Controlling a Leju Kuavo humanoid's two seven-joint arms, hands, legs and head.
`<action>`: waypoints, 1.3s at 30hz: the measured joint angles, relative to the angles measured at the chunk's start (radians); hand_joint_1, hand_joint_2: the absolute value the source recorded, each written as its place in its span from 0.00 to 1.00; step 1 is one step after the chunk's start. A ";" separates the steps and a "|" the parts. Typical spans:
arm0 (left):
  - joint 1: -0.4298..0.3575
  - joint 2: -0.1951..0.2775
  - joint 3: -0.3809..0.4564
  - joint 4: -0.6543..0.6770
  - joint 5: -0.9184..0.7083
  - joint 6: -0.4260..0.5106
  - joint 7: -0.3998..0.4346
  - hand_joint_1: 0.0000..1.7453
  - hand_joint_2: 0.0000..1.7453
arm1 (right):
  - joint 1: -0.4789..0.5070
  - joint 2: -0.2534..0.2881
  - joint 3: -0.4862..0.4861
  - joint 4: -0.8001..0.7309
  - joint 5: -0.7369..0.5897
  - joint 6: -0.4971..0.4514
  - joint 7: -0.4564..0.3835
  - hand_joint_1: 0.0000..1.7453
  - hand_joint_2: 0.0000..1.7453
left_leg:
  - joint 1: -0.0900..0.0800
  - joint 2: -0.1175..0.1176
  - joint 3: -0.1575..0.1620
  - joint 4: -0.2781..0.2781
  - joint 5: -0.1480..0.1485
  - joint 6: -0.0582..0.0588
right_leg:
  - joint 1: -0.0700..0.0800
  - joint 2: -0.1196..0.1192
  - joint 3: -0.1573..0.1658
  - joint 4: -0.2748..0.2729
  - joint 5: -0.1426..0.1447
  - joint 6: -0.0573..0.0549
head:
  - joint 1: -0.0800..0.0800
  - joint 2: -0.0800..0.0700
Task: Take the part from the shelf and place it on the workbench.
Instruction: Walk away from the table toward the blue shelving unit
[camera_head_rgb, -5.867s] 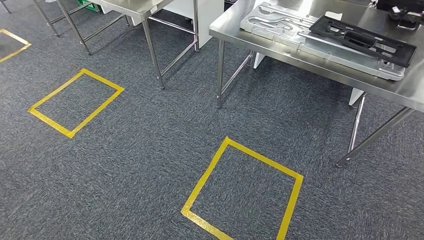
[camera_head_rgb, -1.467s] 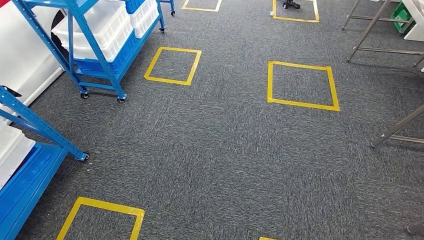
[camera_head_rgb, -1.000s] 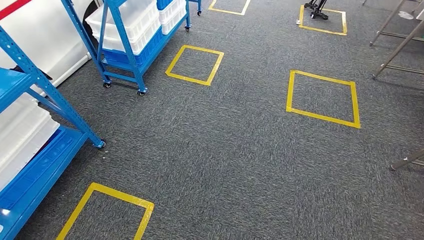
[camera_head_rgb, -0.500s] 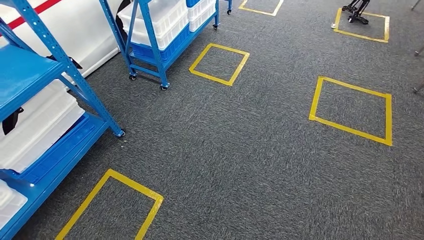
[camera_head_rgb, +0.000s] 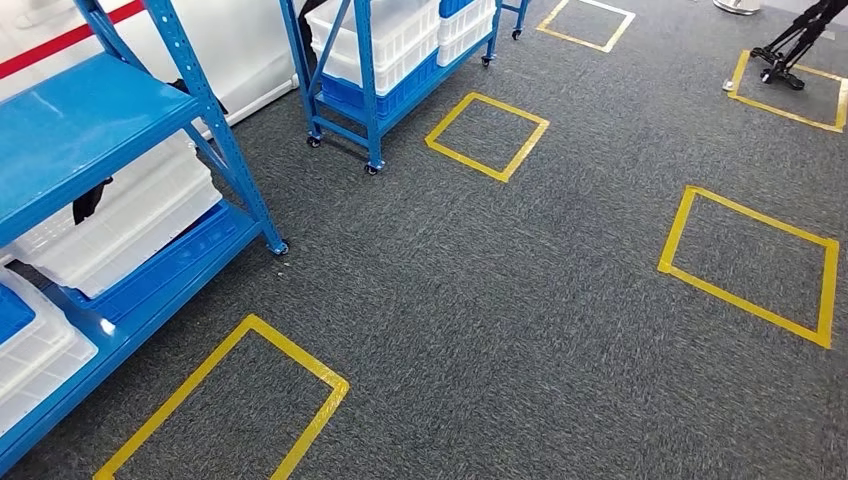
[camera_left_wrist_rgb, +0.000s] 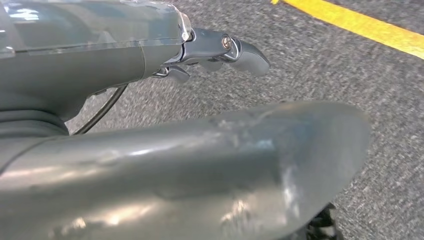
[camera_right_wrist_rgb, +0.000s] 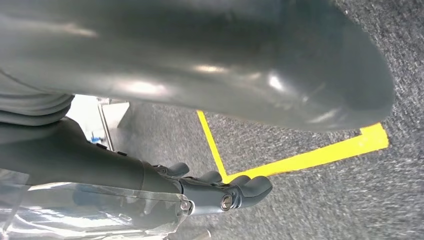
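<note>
Left robot hand (camera_left_wrist_rgb: 220, 50) empty, right robot hand (camera_right_wrist_rgb: 220, 192) empty

"Report, left side?"
"To my near left, a blue steel shelf (camera_head_rgb: 90, 130), upright, white crates (camera_head_rgb: 130, 225) on its lower tiers. Farther off, a second blue shelf (camera_head_rgb: 372, 60) on castors, likewise loaded."

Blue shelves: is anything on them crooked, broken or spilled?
One thing stands out. The white bins sit tilted on the near blue shelf, and more white bins are stacked neatly on the far shelf. The carpet looks clean between the yellow tape squares.
</note>
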 joint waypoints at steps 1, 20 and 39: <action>0.001 0.000 0.000 0.000 0.000 0.000 0.002 0.00 0.00 | 0.001 0.000 0.001 0.000 0.001 0.000 0.000 0.00 0.00 | 0.000 -0.012 0.001 0.002 -0.001 -0.002 | -0.002 0.005 0.020 -0.051 0.039 0.000 | 0.000 0.000; -0.003 0.000 0.008 0.000 0.016 0.009 0.021 0.00 0.00 | 0.005 0.001 0.010 0.002 0.010 0.006 0.012 0.00 0.00 | -0.006 0.095 -0.014 0.034 -0.018 -0.040 | 0.007 -0.082 0.128 -0.260 0.108 -0.038 | -0.006 0.000; -0.002 -0.007 0.010 0.000 0.009 0.015 0.034 0.00 0.00 | -0.002 0.001 0.012 0.003 0.014 0.006 0.011 0.00 0.00 | 0.001 -0.048 -0.020 0.030 -0.017 -0.046 | -0.006 0.033 0.108 -0.259 0.131 -0.032 | -0.003 0.000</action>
